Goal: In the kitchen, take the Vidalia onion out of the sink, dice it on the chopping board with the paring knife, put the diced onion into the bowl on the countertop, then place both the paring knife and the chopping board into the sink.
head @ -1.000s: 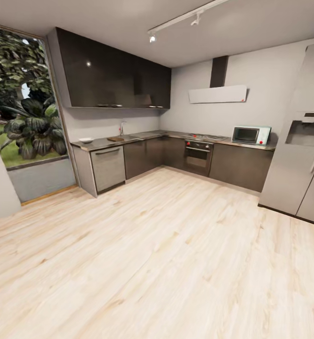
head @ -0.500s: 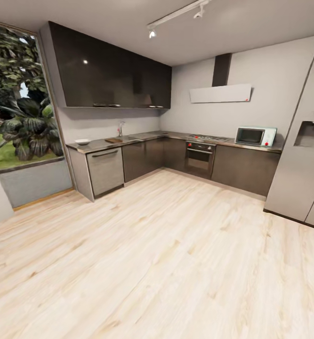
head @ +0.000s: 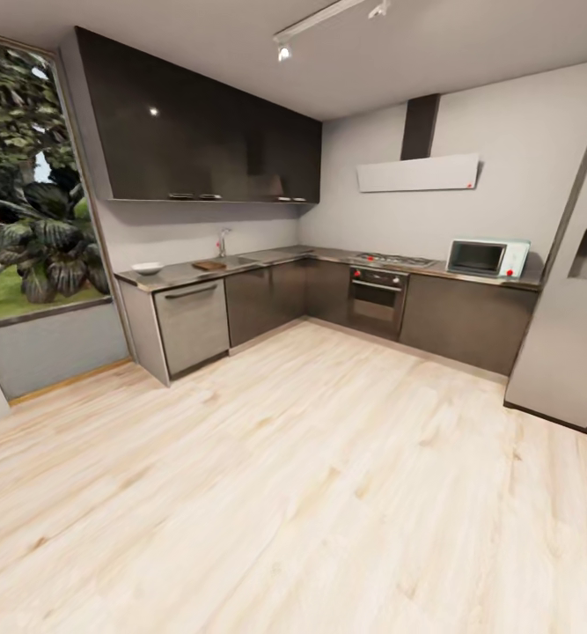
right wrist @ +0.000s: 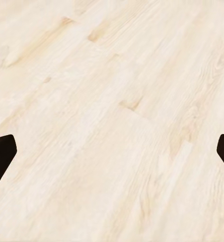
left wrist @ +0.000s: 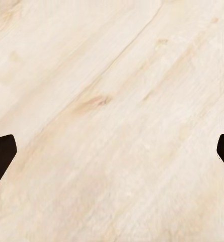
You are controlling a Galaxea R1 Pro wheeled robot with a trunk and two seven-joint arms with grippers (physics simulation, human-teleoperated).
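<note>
Kitchen ahead, across a wide stretch of pale wood floor [head: 311, 493]. I am looking through the head camera at an L-shaped run of dark cabinets topped by the grey countertop [head: 267, 258]. The bowl [head: 147, 268] is sitting near the window end of that countertop, white and shallow. The chopping board [head: 209, 265] is lying farther along the same run, between the bowl and the faucet [head: 223, 241], well apart from the bowl. At this range I cannot make out a knife or an onion, and the sink basin itself is too small to read. A stove [head: 377, 295] is occupying the corner run, a microwave [head: 487, 258] is standing on the counter beyond it, and a grey fridge [head: 575, 343] is closing the right side.

Left gripper [left wrist: 112, 156]: its two dark fingertips [left wrist: 1, 156] are showing at opposite sides of the wrist view, spread wide, with bare floor between them. Right gripper [right wrist: 112, 156]: its fingertips [right wrist: 1, 156] are standing equally far apart over the floor, holding nothing.
</note>
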